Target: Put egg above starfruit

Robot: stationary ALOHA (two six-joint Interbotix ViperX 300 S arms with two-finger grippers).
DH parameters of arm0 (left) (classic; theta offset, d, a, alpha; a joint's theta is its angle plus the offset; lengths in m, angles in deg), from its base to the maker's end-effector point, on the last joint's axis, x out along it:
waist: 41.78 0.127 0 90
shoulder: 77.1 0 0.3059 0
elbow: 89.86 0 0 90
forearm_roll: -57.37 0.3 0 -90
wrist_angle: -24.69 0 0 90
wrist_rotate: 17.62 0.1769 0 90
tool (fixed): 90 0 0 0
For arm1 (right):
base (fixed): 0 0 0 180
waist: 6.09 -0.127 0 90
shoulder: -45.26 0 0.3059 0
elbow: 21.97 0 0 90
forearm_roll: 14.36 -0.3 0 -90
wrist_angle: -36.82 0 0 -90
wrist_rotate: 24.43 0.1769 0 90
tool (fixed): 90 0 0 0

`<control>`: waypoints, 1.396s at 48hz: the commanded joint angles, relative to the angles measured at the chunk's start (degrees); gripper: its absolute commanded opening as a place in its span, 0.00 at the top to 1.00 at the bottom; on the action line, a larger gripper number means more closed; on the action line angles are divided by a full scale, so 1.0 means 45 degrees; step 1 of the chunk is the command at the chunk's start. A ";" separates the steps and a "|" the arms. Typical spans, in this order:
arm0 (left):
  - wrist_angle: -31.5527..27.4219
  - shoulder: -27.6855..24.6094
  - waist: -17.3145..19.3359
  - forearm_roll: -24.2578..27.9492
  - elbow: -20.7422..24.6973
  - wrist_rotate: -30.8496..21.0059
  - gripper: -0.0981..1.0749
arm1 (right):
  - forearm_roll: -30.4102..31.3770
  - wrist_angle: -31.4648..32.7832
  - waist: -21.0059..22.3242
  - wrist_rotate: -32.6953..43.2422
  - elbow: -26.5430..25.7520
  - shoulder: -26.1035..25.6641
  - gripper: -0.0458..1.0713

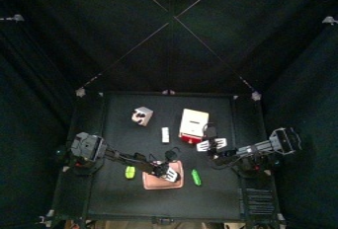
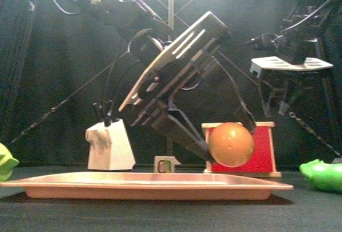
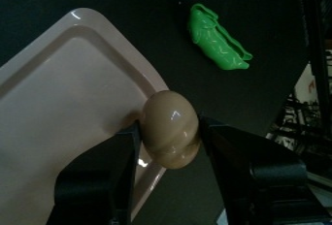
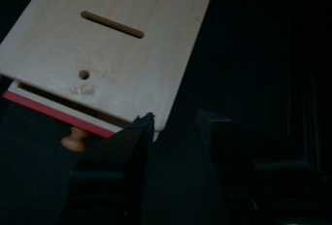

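My left gripper (image 3: 172, 156) is shut on a tan egg (image 3: 169, 127) and holds it just above the edge of the pink square board (image 3: 65, 83). In the front view the egg (image 2: 231, 144) hangs over the board's right part (image 2: 80, 185). The starfruit (image 1: 129, 173), small and yellow-green, lies left of the board (image 1: 158, 182), and shows at the left edge of the front view (image 2: 6, 161). My right gripper (image 4: 176, 124) is open and empty, resting near the wooden box at the table's right (image 1: 209, 145).
A brighter green oblong piece (image 1: 196, 177) lies right of the board, also in the left wrist view (image 3: 218, 37). A wooden box with a red drawer front stands behind the board. A white block (image 1: 141, 117) and a small white piece (image 1: 165, 134) stand further back left.
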 commanded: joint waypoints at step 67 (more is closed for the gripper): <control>0.2070 0.7891 0.3047 0.2012 -0.7793 -0.0020 0.31 | 0.0000 -0.0020 0.0059 0.0000 -0.0078 -0.0332 0.25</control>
